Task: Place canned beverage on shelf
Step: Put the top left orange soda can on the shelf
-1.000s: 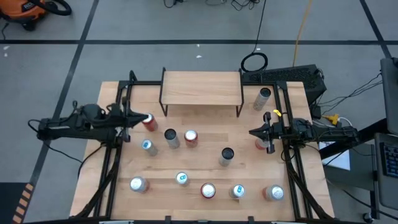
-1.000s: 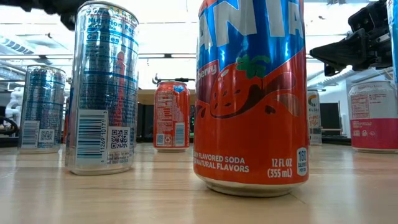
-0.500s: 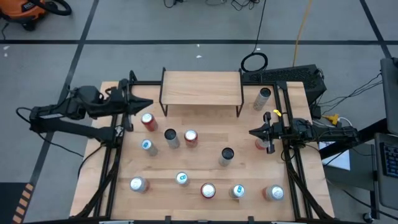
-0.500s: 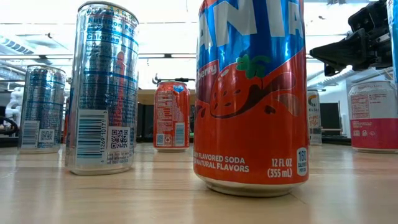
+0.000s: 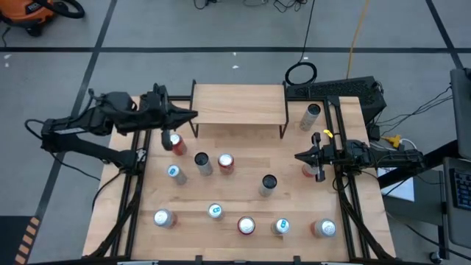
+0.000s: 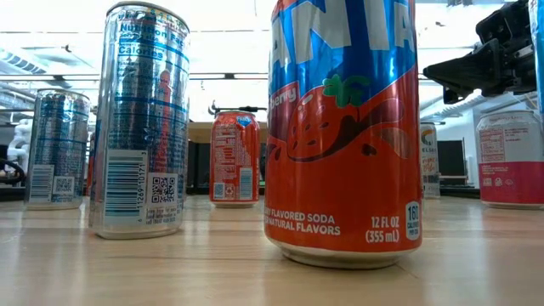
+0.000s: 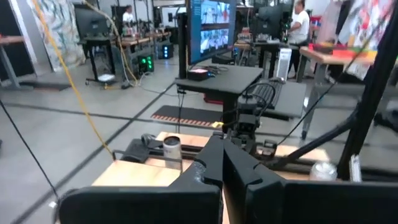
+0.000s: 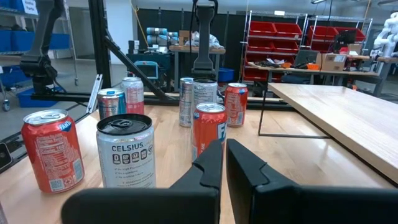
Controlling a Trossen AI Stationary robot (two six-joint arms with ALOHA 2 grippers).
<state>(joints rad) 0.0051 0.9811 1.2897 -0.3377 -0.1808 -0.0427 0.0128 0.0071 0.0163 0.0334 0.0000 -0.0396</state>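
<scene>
Left gripper [image 5: 193,115]: raised at the shelf's left end, pointing toward the shelf; fingers [image 7: 233,168] pressed together, nothing between them.
Right gripper [image 5: 298,157]: at the table's right side, pointing left toward the middle; fingers [image 8: 239,163] pressed together, nothing held.
Shelf [image 5: 238,103]: at the table's far edge, centred; light board on thin black legs; top bare.
Red can [image 5: 174,142]: upright on the table [image 5: 243,188], just below the left gripper and near the shelf's left front leg; not gripped.
Dark-top can [image 5: 202,163]: upright, right of the red can, beside a second red can [image 5: 225,163].
Small blue can [image 5: 174,173]: upright, nearer the front than the red can.
Celsius can [image 5: 268,184]: upright, mid-table, right of centre; close before the right gripper in the right wrist view [image 8: 125,149].
Silver can [image 5: 311,115]: upright, just right of the shelf; seen also past the left fingers in the left wrist view [image 7: 171,151].
Can by right gripper [image 5: 308,170]: white with a pink-red lower part, partly hidden under the arm.
Front row: five cans upright along the near edge, among them a strawberry soda can [image 6: 343,127] and a tall silver-blue can [image 6: 143,119] filling the low view.
Room: people at desks beyond the table, in the left wrist view.
</scene>
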